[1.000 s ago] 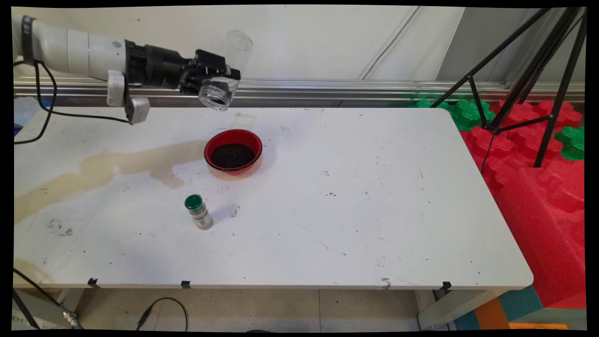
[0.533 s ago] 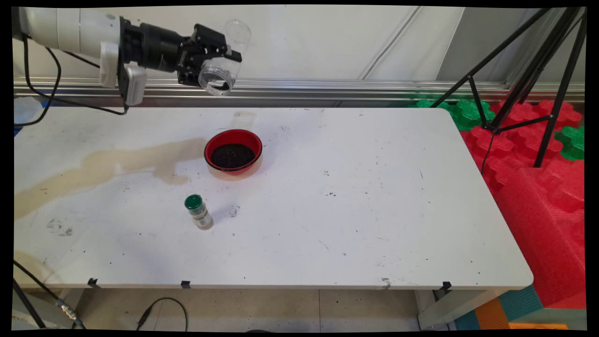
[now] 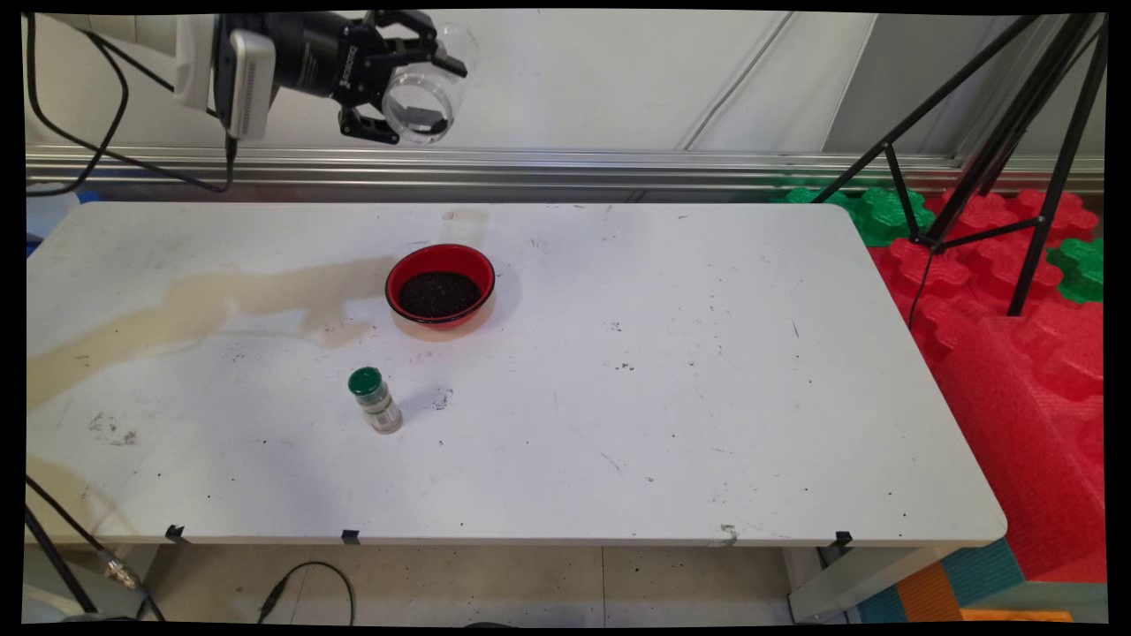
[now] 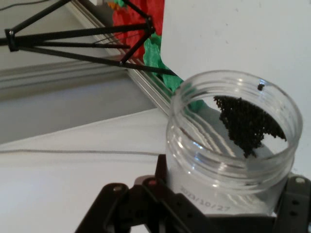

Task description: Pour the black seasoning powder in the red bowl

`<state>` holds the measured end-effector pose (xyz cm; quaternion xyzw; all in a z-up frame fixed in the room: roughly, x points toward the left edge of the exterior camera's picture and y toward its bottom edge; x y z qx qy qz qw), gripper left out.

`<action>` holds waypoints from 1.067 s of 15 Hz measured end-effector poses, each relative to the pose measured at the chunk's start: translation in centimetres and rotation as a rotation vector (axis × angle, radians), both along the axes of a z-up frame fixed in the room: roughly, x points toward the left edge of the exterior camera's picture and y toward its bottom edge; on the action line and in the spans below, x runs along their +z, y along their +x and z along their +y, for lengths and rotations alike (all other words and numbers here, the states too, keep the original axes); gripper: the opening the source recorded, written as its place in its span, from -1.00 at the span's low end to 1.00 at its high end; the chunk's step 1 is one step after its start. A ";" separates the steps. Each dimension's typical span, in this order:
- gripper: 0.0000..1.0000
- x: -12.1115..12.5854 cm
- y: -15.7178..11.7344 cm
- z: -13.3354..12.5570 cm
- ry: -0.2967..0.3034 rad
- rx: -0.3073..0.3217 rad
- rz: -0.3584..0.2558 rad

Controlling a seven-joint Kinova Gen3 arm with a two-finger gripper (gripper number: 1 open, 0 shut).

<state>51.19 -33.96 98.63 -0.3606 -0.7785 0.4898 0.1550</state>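
Black 2-finger gripper [image 3: 415,84] high above surface's far left, jaws clamped on clear plastic wide-mouth jar [image 3: 426,97]. Jar tilted near horizontal, mouth toward camera; hand view shows dark granules [image 4: 249,124] clinging inside. Red round bowl holding dark granules [image 3: 440,287] sits on white surface [image 3: 663,397] well below jaws, slightly right. Small glass shaker with green cap [image 3: 375,400], upright, lies farther below, nearer front edge, apart from bowl.

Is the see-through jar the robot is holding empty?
No. The jar held in the gripper has a small clump of dark grains stuck inside.
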 end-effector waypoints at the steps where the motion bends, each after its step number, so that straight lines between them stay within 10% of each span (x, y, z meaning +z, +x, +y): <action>1: -1.00 0.5 -0.2 0.0 0.023 0.010 0.021; 16: -1.00 4.5 -3.5 0.0 0.474 0.183 0.385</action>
